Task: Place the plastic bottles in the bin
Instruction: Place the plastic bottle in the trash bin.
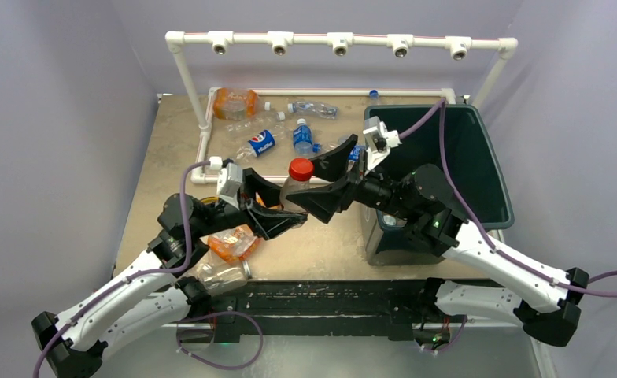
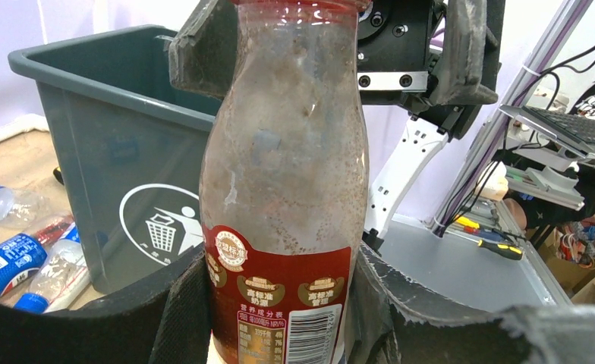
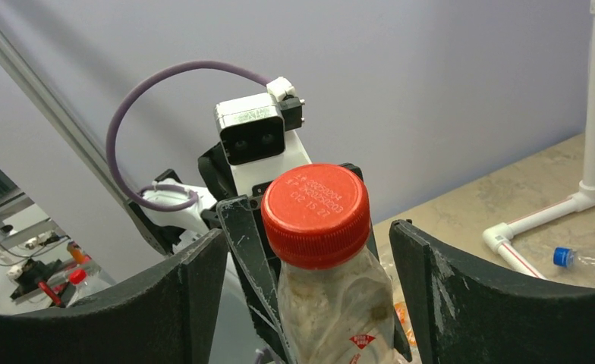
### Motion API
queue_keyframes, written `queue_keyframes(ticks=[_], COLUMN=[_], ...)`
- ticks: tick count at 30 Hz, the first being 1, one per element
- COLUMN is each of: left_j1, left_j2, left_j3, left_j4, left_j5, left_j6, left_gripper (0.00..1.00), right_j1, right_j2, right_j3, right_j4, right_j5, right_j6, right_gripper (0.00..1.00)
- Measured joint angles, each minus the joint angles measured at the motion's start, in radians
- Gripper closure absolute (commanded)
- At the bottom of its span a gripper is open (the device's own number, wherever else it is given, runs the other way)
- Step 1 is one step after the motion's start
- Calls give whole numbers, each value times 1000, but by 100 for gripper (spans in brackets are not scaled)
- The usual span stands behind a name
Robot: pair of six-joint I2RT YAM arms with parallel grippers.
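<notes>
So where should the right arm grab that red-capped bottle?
On the narrow shoulder just under the cap, coming in level from the side. The red-capped bottle stands upright, the left gripper clamps its labelled lower half, and the right gripper is open around the free top.

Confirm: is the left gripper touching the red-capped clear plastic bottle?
Touching. Left wrist view: left gripper fingers press both sides of the red-capped clear plastic bottle at its label, no gap.

White arm links point(image 1: 124, 290) with black joints point(image 1: 61, 350), wide black wedge-shaped jaws, and looping purple cables point(image 1: 184, 197).
</notes>
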Motion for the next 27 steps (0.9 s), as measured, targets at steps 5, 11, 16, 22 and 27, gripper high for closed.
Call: queue_keyframes(ticks=[5,11,16,22,27], left_j1=[-6,-11,-12,-12,-14], left_j2=[-4,-19,-34,-39,-40], left_j3=[-9,-9,-10,-11,-11], left_j4=[-5,-21,-45,-60,-71], left_j5=[0,0,-3,-4,-8], left_j6=[0,1,-5,-7,-7], left_gripper=[100,100,100,78,49], right_j1=[13,29,41,51,51], right_j2=[32,61,72,71,64], right_j3=[10,26,38,39,39], right_j4=[-2,-17,-32,-45,-60], right_j5=[4,23,35,52,55], right_j6=[0,-6,-27,-35,-41], right_gripper=[28,45,58,85,100])
